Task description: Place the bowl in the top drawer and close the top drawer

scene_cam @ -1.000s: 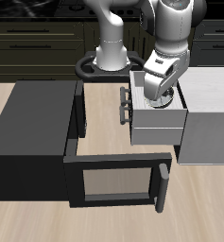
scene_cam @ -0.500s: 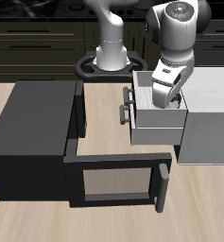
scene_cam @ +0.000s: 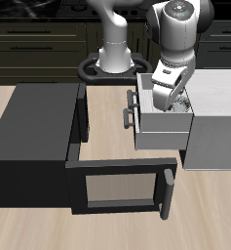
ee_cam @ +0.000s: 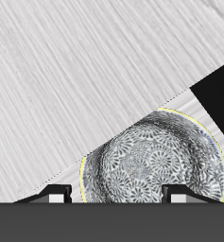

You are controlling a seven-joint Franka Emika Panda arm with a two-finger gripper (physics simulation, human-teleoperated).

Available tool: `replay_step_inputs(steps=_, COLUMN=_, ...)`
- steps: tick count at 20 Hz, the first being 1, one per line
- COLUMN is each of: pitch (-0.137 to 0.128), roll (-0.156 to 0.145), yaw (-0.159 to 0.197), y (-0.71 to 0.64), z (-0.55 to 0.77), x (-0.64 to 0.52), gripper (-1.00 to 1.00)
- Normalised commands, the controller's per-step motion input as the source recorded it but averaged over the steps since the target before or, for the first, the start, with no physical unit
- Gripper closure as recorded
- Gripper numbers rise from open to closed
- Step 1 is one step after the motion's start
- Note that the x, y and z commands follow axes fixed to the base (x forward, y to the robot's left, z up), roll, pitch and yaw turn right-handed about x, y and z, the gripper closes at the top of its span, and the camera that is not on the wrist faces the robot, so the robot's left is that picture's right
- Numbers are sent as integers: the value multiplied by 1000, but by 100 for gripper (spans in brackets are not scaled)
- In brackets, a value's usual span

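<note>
Bowl [ee_cam: 151, 159] lies inside the open top drawer [scene_cam: 164, 127] by its wall, our gripper [scene_cam: 173, 101] spread apart above it.

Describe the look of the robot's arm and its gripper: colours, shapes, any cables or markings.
The arm is built of rounded, glossy white segments joined by darker grey bands at the joints, rising from a white column at the table's back. No loose cables or readable markings show. The gripper has a light grey body in the exterior view; in the wrist view its fingertips are small and black with pale patches against a dark grey housing.
</note>
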Motion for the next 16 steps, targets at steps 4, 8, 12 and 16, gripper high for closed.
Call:
replay_step_inputs(steps=4, pitch=10, roll=7, yaw=2, y=-154, z=134, x=-82, gripper=-100)
replay_step_inputs(steps=8, pitch=16, roll=-11, yaw=-8, y=-242, z=130, x=-87, gripper=-100)
replay_step_inputs(steps=12, pitch=3, roll=-26, yaw=28, y=-291, z=99, x=-51, gripper=-100)
replay_step_inputs(steps=16, pitch=1, roll=-41, yaw=42, y=-291, z=91, x=-17, gripper=-100)
